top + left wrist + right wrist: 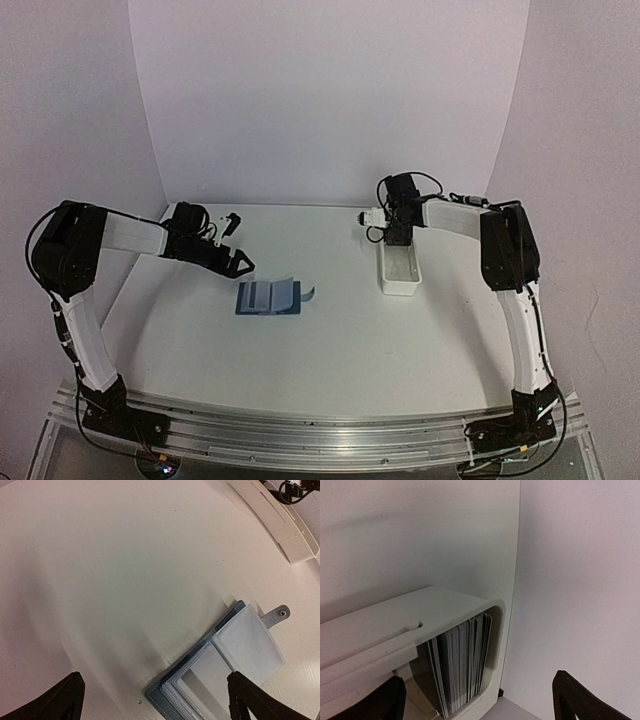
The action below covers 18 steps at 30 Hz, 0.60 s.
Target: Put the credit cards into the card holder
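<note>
Both wide and empty: my left end effector (240,264) hovers beside the card holder (268,297), spread open mid-desk for loading; my right end effector (397,238) hangs over the credit cards (462,665), which stand on edge in their tray (400,275).

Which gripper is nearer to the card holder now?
Left. The left gripper hovers by the far left corner of the card holder; the right gripper is away to the right, over the tray.

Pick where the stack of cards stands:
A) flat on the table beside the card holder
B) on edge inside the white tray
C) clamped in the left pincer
B: the right wrist view shows the cards packed upright, edge up, at the end of the white tray.
</note>
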Tool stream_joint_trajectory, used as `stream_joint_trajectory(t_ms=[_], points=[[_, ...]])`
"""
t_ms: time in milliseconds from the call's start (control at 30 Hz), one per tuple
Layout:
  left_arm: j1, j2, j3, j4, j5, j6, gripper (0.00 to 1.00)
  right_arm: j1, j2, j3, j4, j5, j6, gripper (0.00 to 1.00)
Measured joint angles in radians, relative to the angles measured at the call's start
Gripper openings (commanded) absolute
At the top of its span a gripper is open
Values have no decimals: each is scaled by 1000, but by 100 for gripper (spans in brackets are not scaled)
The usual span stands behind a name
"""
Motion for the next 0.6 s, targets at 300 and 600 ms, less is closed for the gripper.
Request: stream_joint_trajectory(t_ms=[300,600], points=[[18,34,15,-1,2,-17,100,0,53,41,15,25,-38,98],[28,48,34,-4,9,-26,99,-2,104,48,76,36,-40,98]])
